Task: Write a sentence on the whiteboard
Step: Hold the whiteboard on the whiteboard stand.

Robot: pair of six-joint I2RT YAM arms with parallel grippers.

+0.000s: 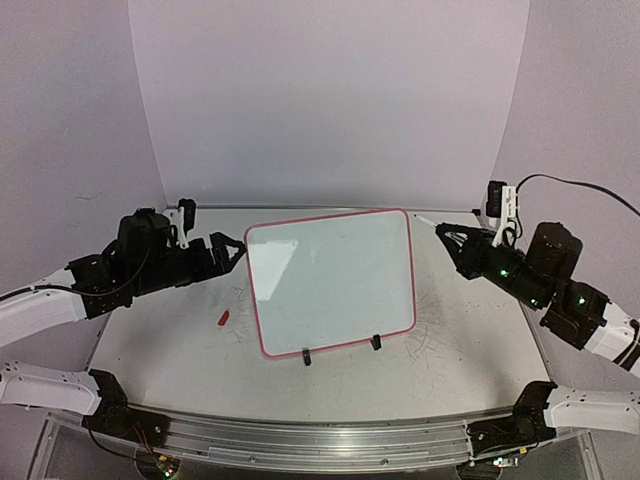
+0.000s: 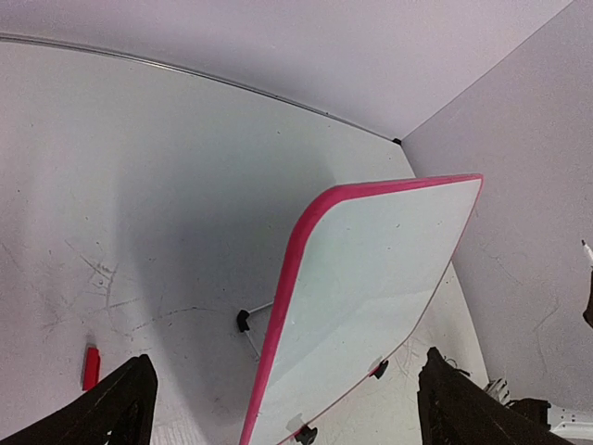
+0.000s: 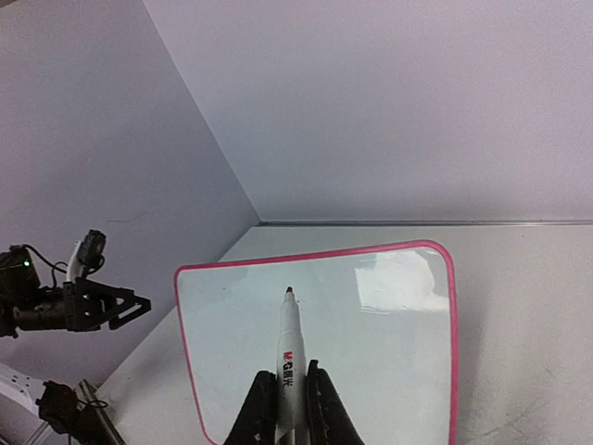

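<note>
Red-tipped marker (image 3: 288,334), clamped in the right claw (image 3: 289,378), should be pressed lightly on the blank whiteboard (image 1: 330,285) (left claw (image 1: 236,250) spread open, bracing advised).

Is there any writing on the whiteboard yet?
No, the whiteboard is blank white inside its pink rim, and the marker held in the right gripper points toward it.

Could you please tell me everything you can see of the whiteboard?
The whiteboard is a glossy white rectangle with a thin pink-red rim and rounded corners; its surface is blank. Two small black clip feet grip its near edge, and it stands propped at a tilt near the middle of the table. Nothing else appears to touch it.
</note>
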